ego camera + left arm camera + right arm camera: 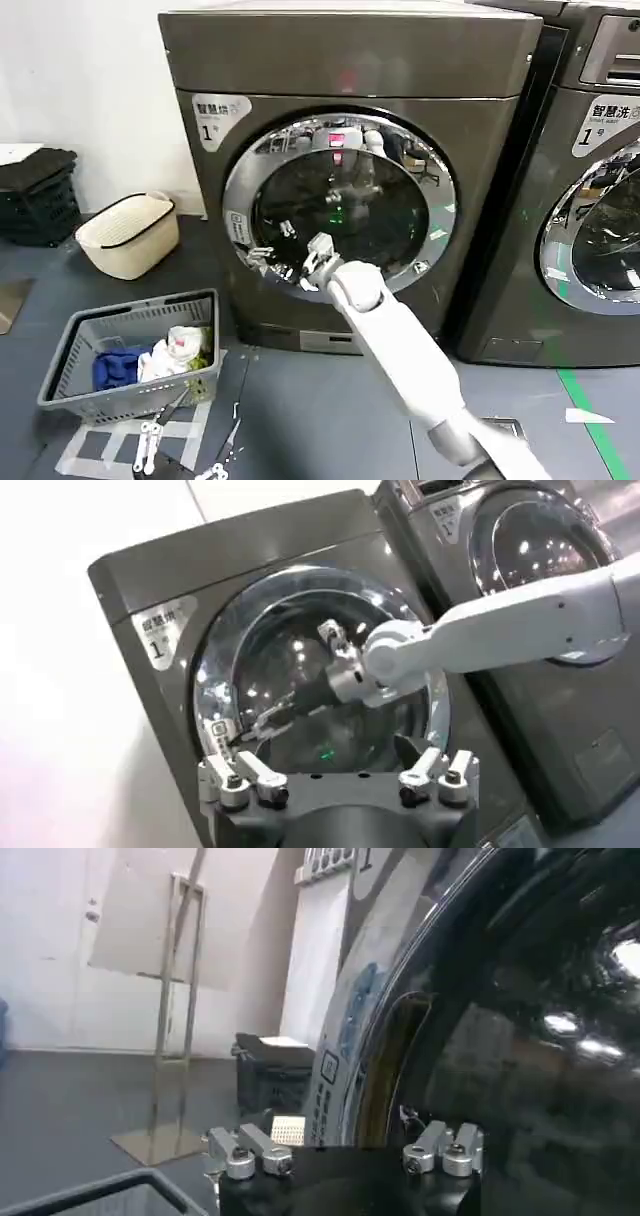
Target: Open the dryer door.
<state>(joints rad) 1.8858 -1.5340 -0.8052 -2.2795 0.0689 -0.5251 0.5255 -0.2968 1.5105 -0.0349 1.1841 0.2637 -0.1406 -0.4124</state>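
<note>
the dryer [350, 170] was seen standing against the wall, its round door [340, 205] shut flush with the front panel. the right gripper [275, 262] was held at the lower left part of the door's rim, with the right arm [400, 350] stretched up to it from below. in the left wrist view the same gripper [262, 720] was shown with its fingers wide open against the rim beside the handle recess [218, 732]; nothing was seen to be clasped, and whether a finger was hooked behind the edge could not be told. the left gripper [340, 780] was held open and empty, well apart from the door and facing it.

for the step in hand, the fingers were judged to need seating fully in the recess before any pull; the pull was then best made outward and round the hinge on the far side of the door, not straight back, so that the latch would be freed without slipping.

a second machine [590, 190] was set just beside the dryer on the hinge side. a grey basket [130, 355] of laundry and a cream basket [128, 233] were seen on the floor to the left, near the latch side. the grey one was judged the likelier hindrance to arm or door.
</note>
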